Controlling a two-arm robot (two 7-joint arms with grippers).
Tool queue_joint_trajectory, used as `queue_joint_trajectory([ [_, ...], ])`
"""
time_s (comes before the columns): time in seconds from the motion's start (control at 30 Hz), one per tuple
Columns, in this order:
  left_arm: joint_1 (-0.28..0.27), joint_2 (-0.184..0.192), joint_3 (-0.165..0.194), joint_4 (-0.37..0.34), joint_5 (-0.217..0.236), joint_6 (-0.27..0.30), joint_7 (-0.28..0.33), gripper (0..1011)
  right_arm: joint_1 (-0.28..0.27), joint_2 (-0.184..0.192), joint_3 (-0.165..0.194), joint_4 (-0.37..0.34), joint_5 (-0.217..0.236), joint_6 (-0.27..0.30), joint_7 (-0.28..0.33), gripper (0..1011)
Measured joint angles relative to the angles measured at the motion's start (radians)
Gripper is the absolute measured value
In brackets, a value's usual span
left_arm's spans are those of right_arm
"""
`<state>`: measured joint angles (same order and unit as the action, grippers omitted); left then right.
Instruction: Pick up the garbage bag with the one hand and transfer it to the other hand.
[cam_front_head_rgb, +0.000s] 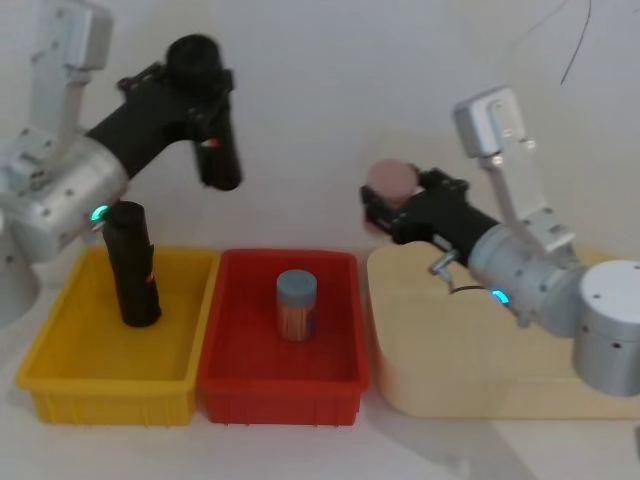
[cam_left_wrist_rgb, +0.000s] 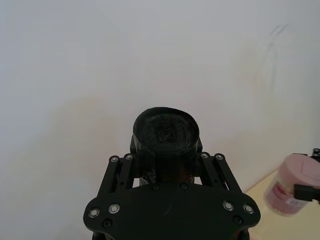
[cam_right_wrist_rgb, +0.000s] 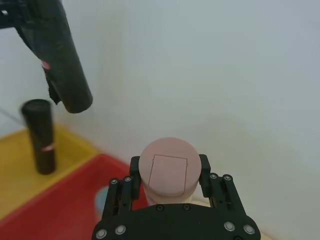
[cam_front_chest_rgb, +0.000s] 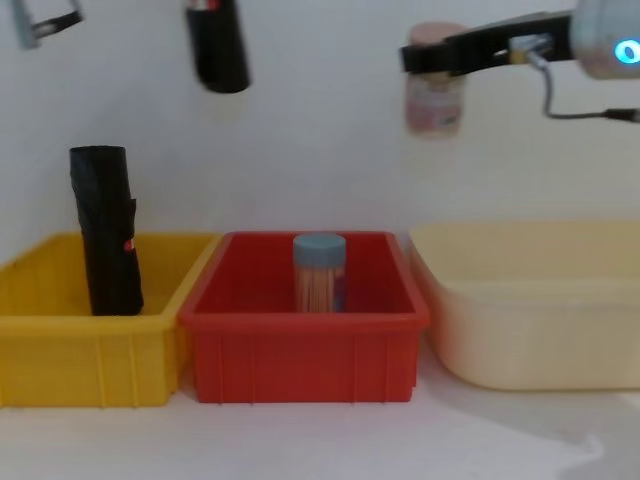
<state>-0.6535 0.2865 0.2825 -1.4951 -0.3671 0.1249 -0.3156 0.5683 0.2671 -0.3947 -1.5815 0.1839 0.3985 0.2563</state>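
The garbage bag (cam_front_head_rgb: 218, 140), a black roll with a red-and-white label, hangs in the air above the yellow bin (cam_front_head_rgb: 60, 340). My left gripper (cam_front_head_rgb: 197, 72), on the green-lit arm, is shut on the bag's upper end. In the left wrist view the bag's rolled end (cam_left_wrist_rgb: 166, 130) sits between the fingers (cam_left_wrist_rgb: 120, 175). The bag also shows in the chest view (cam_front_chest_rgb: 218, 45) and the right wrist view (cam_right_wrist_rgb: 62, 55). My right gripper (cam_front_head_rgb: 400, 200), on the blue-lit arm, is raised to the right of the bag and apart from it. It is shut on a pink jar (cam_right_wrist_rgb: 169, 175).
A second black roll (cam_front_head_rgb: 133, 265) with a small red mark stands upright in the yellow bin. The red bin (cam_front_head_rgb: 240, 370) holds a blue-lidded jar (cam_front_head_rgb: 296, 305). A cream tub (cam_front_head_rgb: 440, 370) lies under the right arm. A white wall is close behind.
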Motion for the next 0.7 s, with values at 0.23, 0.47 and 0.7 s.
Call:
queue_joint_trajectory([
  [0.23, -0.087, -0.068, 0.057, 0.098, -0.017, -0.033, -0.058, 531, -0.041, 0.044, 0.057, -0.059, -0.018, 0.030, -0.044, 650],
  [0.47, -0.150, -0.128, 0.099, 0.196, -0.041, -0.055, -0.110, 531, -0.087, 0.093, 0.121, -0.094, -0.020, 0.072, -0.062, 650],
  [0.7, -0.230, -0.214, 0.146, 0.359, -0.076, -0.076, -0.190, 531, -0.115, 0.130, 0.154, -0.099, -0.011, 0.112, -0.045, 650],
])
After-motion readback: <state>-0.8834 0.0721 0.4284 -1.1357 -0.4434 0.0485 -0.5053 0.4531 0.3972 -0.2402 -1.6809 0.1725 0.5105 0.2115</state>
